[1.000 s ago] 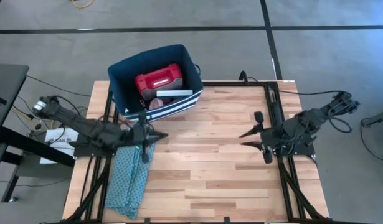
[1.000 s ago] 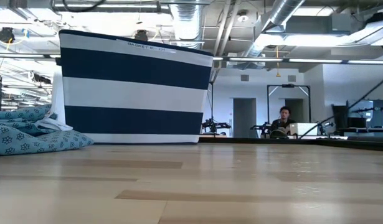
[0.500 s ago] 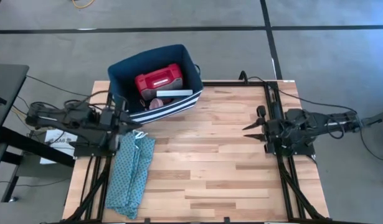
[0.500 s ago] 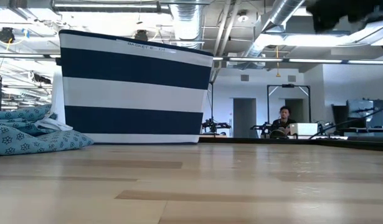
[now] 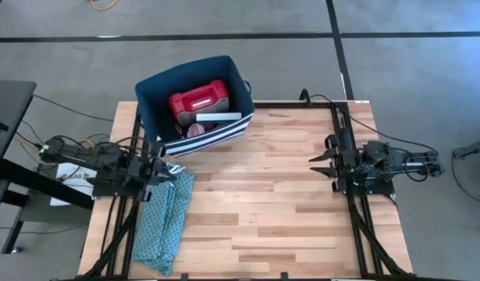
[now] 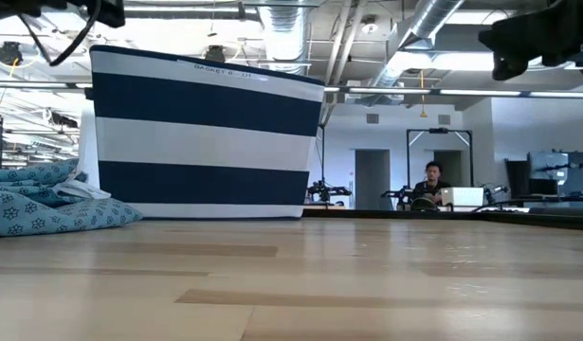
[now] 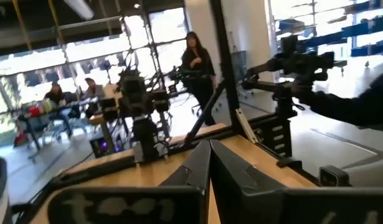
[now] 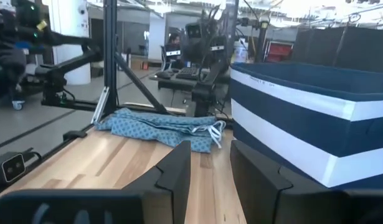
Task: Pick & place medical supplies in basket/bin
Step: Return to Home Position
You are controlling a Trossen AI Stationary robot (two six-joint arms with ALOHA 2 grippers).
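Observation:
The navy white-striped basket (image 5: 158, 90) stands at the table's far left, its base on the wood. Inside lie a red first-aid case (image 5: 198, 101), a white strip (image 5: 218, 117) and a pink round piece (image 5: 197, 129). My left gripper (image 5: 171, 173) is shut and empty at the table's left edge, near the basket's front, pointing level toward the right; the left wrist view shows its fingers (image 7: 208, 168) together. My right gripper (image 5: 316, 165) hangs open and empty at the right edge, pointing level toward the left, with a gap between its fingers (image 8: 210, 168).
A teal patterned cloth (image 5: 165, 218) lies bunched along the near left of the table, just below my left gripper. Bare wood (image 5: 255, 195) spreads between the two arms. In the low view the basket (image 6: 206, 142) fills the left, and a person (image 6: 428, 185) sits far off.
Both arms have drawn back. My left gripper went from above the cloth toward the table's left edge and sank, staying shut. My right gripper pulled toward the right edge, came down and levelled out, its fingers as far apart as before. Basket, supplies and cloth have stayed put.

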